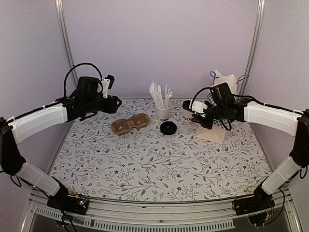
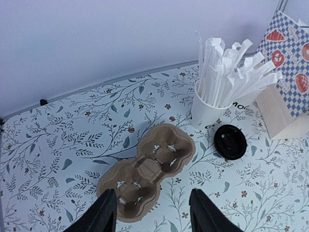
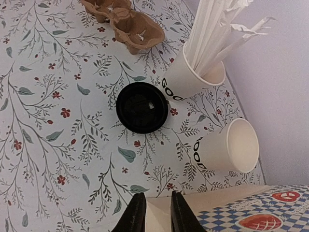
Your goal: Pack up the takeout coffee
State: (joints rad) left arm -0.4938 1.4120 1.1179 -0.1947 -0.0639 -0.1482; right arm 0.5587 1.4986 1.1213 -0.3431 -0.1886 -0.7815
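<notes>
The takeout coffee cup [image 3: 227, 147] is a small white paper cup with dark lettering, standing open by the back wall. Its round black lid [image 3: 142, 107] lies apart from it on the table [image 1: 159, 164]. In the top view my right arm partly hides the cup. My right gripper [image 3: 158, 215] has its jaws drawn narrow around nothing, in front of the paper bag [image 3: 231, 208]. My left gripper [image 2: 152, 212] hangs open above the near end of the brown pulp carrier [image 2: 147, 169], holding nothing.
A white cup full of white straws [image 2: 207, 108] stands between the carrier and the bag, just behind the lid [image 2: 231, 141]. The bag [image 2: 285, 72] has a blue-checked face with red prints. The back wall runs close behind all of these.
</notes>
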